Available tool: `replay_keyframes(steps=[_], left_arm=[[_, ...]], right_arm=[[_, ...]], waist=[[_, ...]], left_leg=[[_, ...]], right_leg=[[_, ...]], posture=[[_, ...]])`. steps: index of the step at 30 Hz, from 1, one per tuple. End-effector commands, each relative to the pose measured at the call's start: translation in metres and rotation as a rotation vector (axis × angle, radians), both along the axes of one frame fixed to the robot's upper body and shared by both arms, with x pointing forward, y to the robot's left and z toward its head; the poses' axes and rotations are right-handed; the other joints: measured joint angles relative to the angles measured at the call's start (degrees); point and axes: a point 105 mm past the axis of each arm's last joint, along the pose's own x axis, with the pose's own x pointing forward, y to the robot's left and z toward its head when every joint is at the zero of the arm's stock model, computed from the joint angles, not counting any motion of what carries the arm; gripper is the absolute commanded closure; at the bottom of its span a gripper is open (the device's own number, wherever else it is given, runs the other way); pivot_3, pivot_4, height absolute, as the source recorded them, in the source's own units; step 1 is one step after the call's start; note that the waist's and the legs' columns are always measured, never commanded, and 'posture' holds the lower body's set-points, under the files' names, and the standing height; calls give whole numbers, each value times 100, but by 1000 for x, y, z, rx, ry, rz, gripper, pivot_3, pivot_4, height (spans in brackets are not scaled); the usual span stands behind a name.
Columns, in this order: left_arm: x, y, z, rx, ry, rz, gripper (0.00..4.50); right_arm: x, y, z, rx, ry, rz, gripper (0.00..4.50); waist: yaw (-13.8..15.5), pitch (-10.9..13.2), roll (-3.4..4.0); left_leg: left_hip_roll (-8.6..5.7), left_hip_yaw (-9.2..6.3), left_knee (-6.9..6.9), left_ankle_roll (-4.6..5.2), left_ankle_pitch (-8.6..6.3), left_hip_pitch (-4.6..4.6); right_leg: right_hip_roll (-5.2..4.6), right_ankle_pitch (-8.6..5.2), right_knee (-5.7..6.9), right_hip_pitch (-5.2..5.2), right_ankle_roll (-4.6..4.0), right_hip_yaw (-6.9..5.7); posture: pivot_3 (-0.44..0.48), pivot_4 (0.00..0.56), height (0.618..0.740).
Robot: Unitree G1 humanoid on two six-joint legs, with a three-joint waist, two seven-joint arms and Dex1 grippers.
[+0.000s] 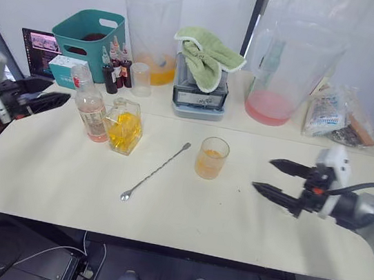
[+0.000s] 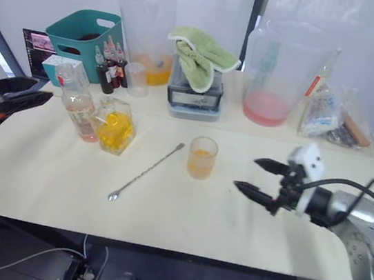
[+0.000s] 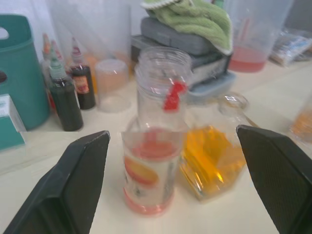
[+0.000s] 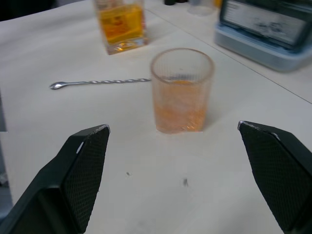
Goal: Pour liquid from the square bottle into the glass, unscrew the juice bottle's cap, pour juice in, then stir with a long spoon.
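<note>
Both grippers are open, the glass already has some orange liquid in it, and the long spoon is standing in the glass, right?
Not quite. The long spoon lies flat on the table, beside the glass and apart from it, as the left eye view shows. The rest holds: left gripper and right gripper are open, and the glass holds some orange liquid.

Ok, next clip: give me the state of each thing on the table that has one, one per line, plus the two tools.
glass: upright, part full of orange liquid
square bottle: upright, yellow liquid inside
juice bottle: upright, about half full of pink liquid; cap unclear
long spoon: lying flat on the table, untouched
green cloth: draped over the grey box
left tool: open, empty, facing the juice bottle
right tool: open, empty, facing the glass
</note>
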Motion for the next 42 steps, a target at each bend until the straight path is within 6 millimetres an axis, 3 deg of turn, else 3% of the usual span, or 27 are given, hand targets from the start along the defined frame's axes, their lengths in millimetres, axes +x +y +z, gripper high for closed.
replay_keyframes(steps=[1, 10, 18, 28, 33, 42], left_arm=[[-25, 1, -8, 50, -5, -17, 108], [-64, -21, -71, 128, 25, 50, 108], [-67, -23, -78, 152, -1, 84, 108], [-63, -22, -77, 142, -10, 101, 108], [-61, -29, -76, 100, -23, 121, 108], [-60, -86, -84, -8, 37, 158, 108]], right_arm=[[-6, -31, 10, 49, -57, -139, 0], [-38, -106, -24, -8, -61, -410, 0], [-51, -125, -44, -28, -76, -484, 0], [-47, -121, -43, -17, -91, -482, 0], [-35, -105, -39, 20, -109, -440, 0], [-9, -40, -12, 96, -125, -140, 0]], waist=[[0, 0, 0], [120, -3, 0], [103, -9, 4], [73, -10, 5], [43, -10, 5], [24, -9, 5]], left_leg=[[1, 2, 0, 0, 0, 1], [0, 22, -6, -3, -2, 38], [13, 44, -11, -3, -2, 77], [13, 45, -15, -3, -2, 74], [14, 45, -16, -3, -2, 75], [12, 39, -15, -3, -2, 70]], right_leg=[[-1, 0, -3, 1, 0, 2], [-17, -1, -31, 46, -1, 4], [-5, -16, -77, 92, -17, 16], [-6, -16, -79, 89, -16, 16], [-6, -16, -79, 89, -16, 16], [-9, -16, -79, 89, -16, 16]], posture=[[0, 150, 740], [0, 150, 740], [0, 150, 740], [0, 150, 740], [0, 150, 740], [0, 150, 740]])
